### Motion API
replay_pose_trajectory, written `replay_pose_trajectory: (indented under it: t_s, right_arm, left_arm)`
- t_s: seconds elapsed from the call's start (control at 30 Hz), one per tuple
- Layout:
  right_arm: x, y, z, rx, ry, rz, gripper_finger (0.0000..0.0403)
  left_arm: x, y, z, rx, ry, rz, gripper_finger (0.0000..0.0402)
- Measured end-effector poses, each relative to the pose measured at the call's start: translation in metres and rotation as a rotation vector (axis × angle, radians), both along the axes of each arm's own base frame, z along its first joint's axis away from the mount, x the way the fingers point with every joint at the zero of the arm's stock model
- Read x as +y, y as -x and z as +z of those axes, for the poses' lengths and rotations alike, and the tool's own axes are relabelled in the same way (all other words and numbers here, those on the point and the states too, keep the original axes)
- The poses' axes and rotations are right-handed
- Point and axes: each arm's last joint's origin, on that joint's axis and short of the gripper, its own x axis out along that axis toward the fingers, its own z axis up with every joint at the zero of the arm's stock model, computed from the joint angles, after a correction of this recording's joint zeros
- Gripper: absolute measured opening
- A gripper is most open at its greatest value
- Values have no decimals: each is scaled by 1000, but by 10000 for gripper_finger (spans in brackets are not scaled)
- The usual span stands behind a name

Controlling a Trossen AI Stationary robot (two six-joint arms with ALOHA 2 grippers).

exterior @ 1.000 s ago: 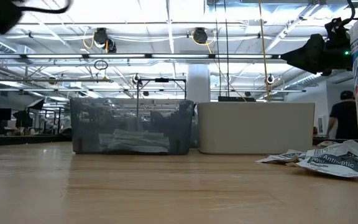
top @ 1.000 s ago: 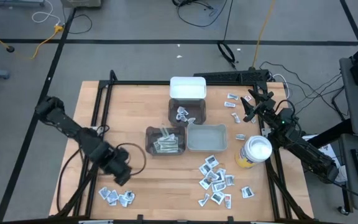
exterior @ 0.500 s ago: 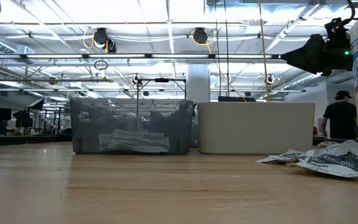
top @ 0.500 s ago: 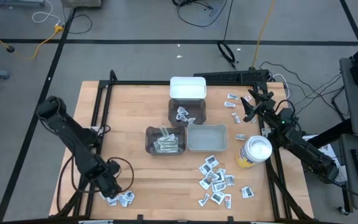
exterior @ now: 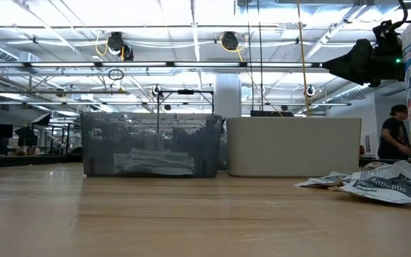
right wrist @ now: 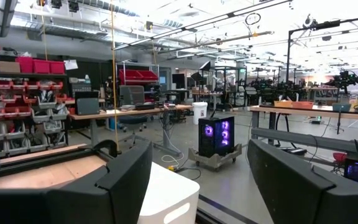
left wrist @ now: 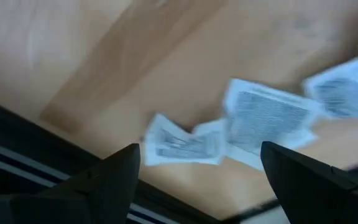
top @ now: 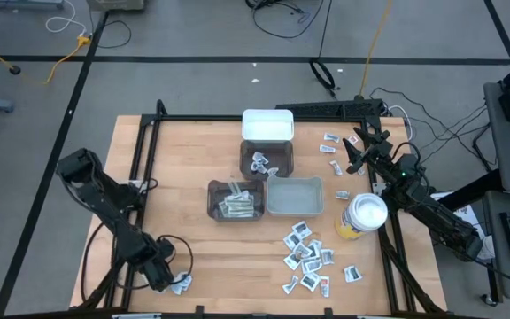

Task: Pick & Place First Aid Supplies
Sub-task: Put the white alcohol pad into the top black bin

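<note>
The first aid supplies are small white packets. A small group (top: 181, 283) lies flat near the table's near left corner, and a larger scatter (top: 306, 252) lies at the near right. My left gripper (top: 160, 276) points steeply down over the near-left group. In the left wrist view it (left wrist: 199, 149) is open, with a printed packet (left wrist: 182, 145) below the gap and a larger sachet (left wrist: 267, 115) beside it. My right gripper (top: 355, 149) waits open and raised at the far right edge, holding nothing.
Mid-table stand a white-lidded bin (top: 266, 125), a dark bin with packets (top: 265, 161), a dark bin of strip wrappers (top: 235, 199) and a pale bin (top: 294, 197). A yellow canister (top: 362, 217) stands at the right. Loose packets (top: 334, 152) lie far right.
My left gripper has gone toward the table's near edge and down, until it stands over the packets at the near left corner. It has stayed open. The packets have not moved.
</note>
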Motion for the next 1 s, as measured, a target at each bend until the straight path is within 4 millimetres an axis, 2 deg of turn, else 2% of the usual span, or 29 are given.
replay_pose_trajectory:
  t_s: [0.17, 0.3, 0.7, 1.0]
  right_arm:
    - [0, 0, 0, 0, 0, 0, 263]
    - [0, 0, 0, 0, 0, 0, 263]
    - [0, 0, 0, -1, 0, 0, 263]
    - [0, 0, 0, 0, 0, -1, 263]
  left_arm:
    - [0, 0, -14, 11, -8, -18, 340]
    - [-1, -2, -18, 10, 14, -27, 331]
    - [1, -3, -17, 31, 39, -11, 194]
    - [-3, -12, -9, 7, 73, -18, 136]
